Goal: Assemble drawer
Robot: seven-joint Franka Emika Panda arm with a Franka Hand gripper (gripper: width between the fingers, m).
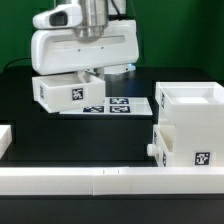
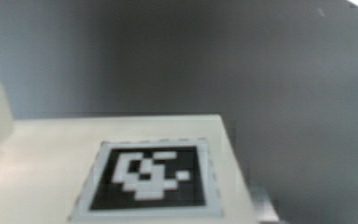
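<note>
A white drawer tray (image 1: pixel 68 90) with a black-and-white tag on its side hangs tilted under my gripper (image 1: pixel 86 74), just above the black table. The fingers pinch its wall, one inside and one outside, and their tips are hidden. In the wrist view the tray's tagged face (image 2: pixel 153 178) fills the lower part, and no fingers show. The tall white housing (image 1: pixel 192 104) stands at the exterior view's right with its opening facing up. A second tray (image 1: pixel 181 144) with a small knob (image 1: pixel 152 152) and a tag sits in the lower slot of the housing.
The marker board (image 1: pixel 118 105) lies flat on the table, partly behind the held tray. A low white border rail (image 1: pixel 100 181) runs along the near edge, with a white block (image 1: pixel 4 140) at the exterior view's left.
</note>
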